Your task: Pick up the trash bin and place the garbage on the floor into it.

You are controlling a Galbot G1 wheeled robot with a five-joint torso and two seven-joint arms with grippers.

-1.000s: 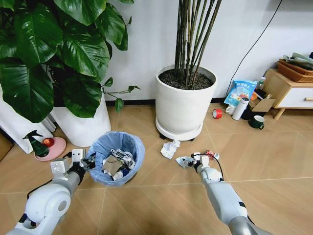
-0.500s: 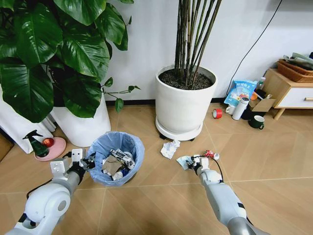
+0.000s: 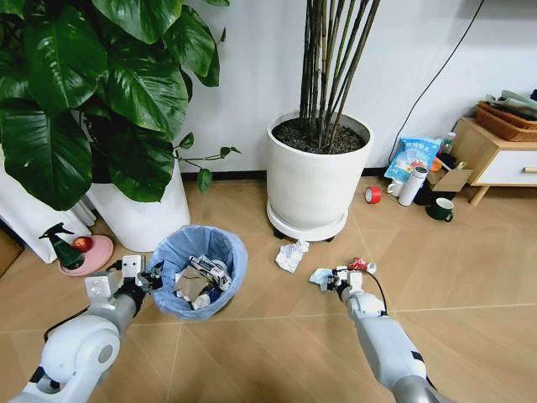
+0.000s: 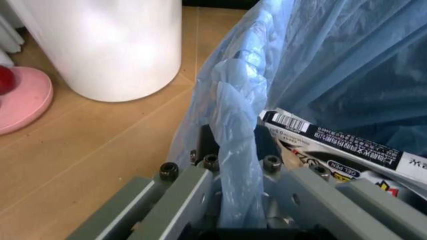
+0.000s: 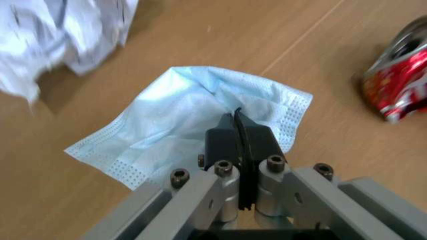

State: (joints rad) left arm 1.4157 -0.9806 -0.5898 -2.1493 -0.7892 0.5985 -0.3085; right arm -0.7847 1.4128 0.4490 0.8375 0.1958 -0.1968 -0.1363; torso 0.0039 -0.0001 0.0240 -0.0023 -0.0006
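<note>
The trash bin, dark and lined with a crinkly light-blue bag, stands on the floor holding several litter pieces. My left gripper is shut on its near-left rim; in the left wrist view the fingers pinch the bunched bag. My right gripper is shut on a light-blue face mask, low over the floor; in the right wrist view the fingertips clamp the mask. A crumpled white paper and a crushed red can lie close by.
A big white pot with thin stems stands just behind the litter, and another white pot with broad leaves sits behind the bin. A pink dish with a spray bottle is at the left. A red tape roll, a cup and a low cabinet are at the right.
My right gripper has shifted slightly to the right with the mask held in it. The left gripper and the bin have stayed put.
</note>
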